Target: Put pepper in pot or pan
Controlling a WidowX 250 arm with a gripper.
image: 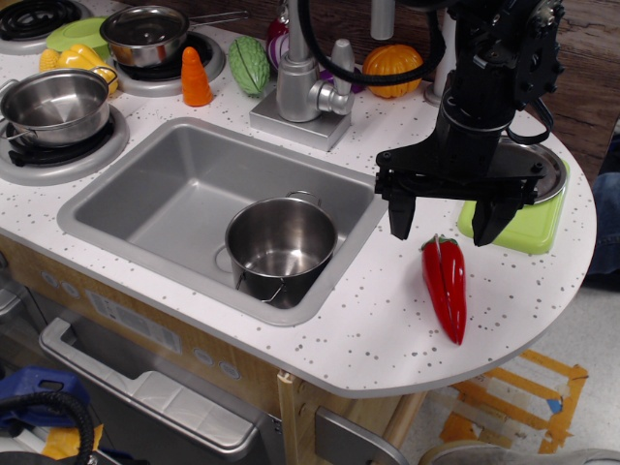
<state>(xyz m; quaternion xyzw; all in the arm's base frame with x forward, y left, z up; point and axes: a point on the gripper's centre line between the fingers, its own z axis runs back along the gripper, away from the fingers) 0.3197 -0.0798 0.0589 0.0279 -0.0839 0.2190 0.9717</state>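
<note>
The red pepper (446,287) lies on the speckled white counter at the right, its point toward the front edge and its small green stem toward the back. The deep steel pot (281,248) with wire loop handles stands empty in the front right corner of the grey sink (165,194). My gripper (444,225) is open and empty. It hangs just above and behind the pepper's stem end, with one black finger (401,215) to the left and the other finger (492,221) to the right.
A green plate (528,223) lies behind my gripper. A wider steel pot (56,105) sits on the left burner and a long-handled saucepan (145,35) on the back burner. An orange cone (196,77), a green vegetable (249,64), a faucet (308,77) and an orange pumpkin (393,70) line the back.
</note>
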